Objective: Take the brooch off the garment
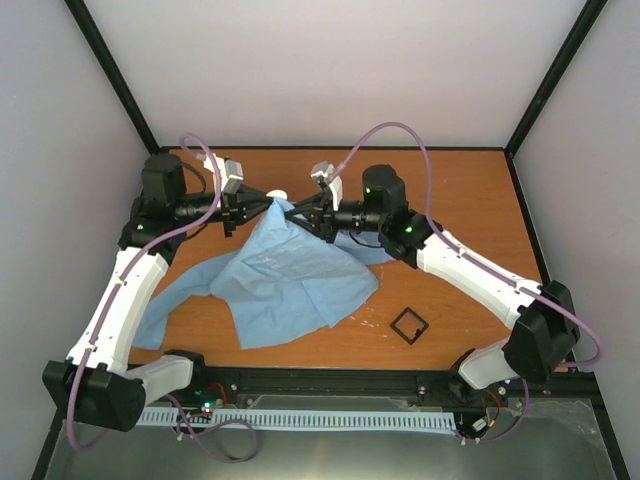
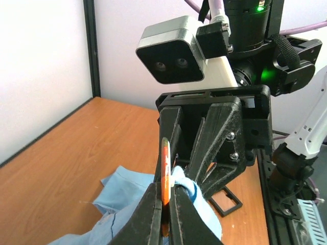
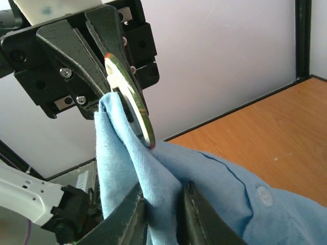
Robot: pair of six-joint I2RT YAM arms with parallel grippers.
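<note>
On the lifted garment (image 1: 290, 280), brooch (image 2: 165, 168) stands upright, edgewise.

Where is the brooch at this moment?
In the top view the brooch is at the far middle of the table, pinched in the left gripper, against the blue shirt the right gripper is letting go of.

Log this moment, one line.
left claw: shut on brooch | right claw: opening around garment beside it | brooch: touching garment, not yet free

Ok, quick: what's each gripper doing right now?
Left gripper: closed on the brooch.
Right gripper: opening around the garment.
</note>
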